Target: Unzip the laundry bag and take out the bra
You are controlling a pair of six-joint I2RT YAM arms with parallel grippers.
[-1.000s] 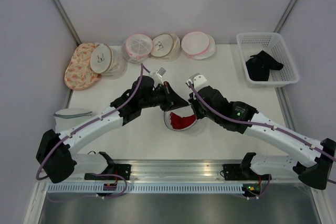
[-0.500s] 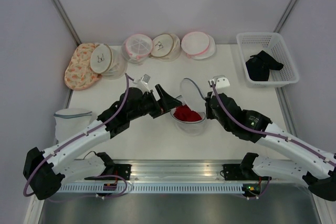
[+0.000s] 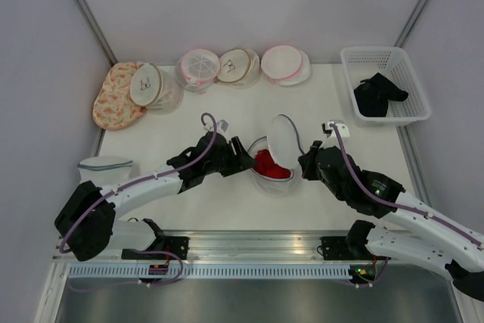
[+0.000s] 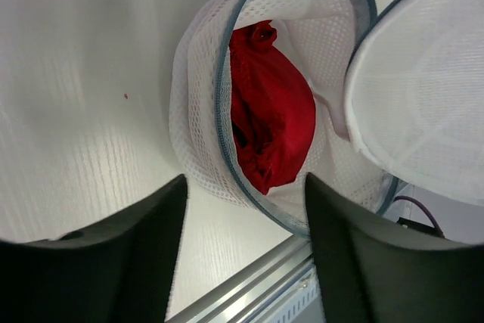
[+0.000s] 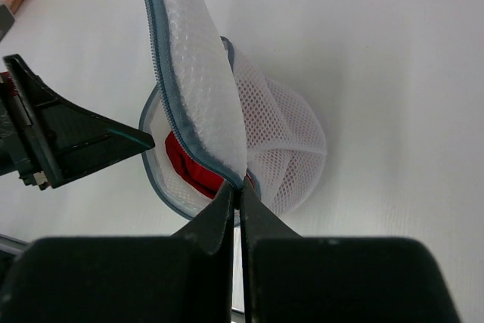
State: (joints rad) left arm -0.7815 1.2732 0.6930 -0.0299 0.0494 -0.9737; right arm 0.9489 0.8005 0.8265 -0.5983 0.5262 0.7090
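The white mesh laundry bag point(image 3: 274, 181) with a grey-blue zipper rim lies open at the table's centre front. Its round lid point(image 3: 285, 140) stands raised on the right side. The red bra point(image 3: 269, 165) lies inside the bag; it also shows in the left wrist view point(image 4: 274, 111) and in the right wrist view point(image 5: 187, 172). My right gripper point(image 3: 306, 163) is shut on the lid's zipper edge point(image 5: 240, 185), held up above the bag's rim. My left gripper point(image 3: 242, 158) is open and empty, just left of the bag's rim point(image 4: 219, 111), not touching the bra.
A white basket point(image 3: 401, 58) with a black garment point(image 3: 378, 96) stands at the back right. Several round mesh bags point(image 3: 240, 66) and a peach floral one point(image 3: 113, 96) line the back left. A grey-rimmed bag point(image 3: 106, 164) lies at the left edge.
My right gripper moved right and lifted the lid, opening the bag wider. My left gripper drew back to the bag's left side, and the bra lies more exposed.
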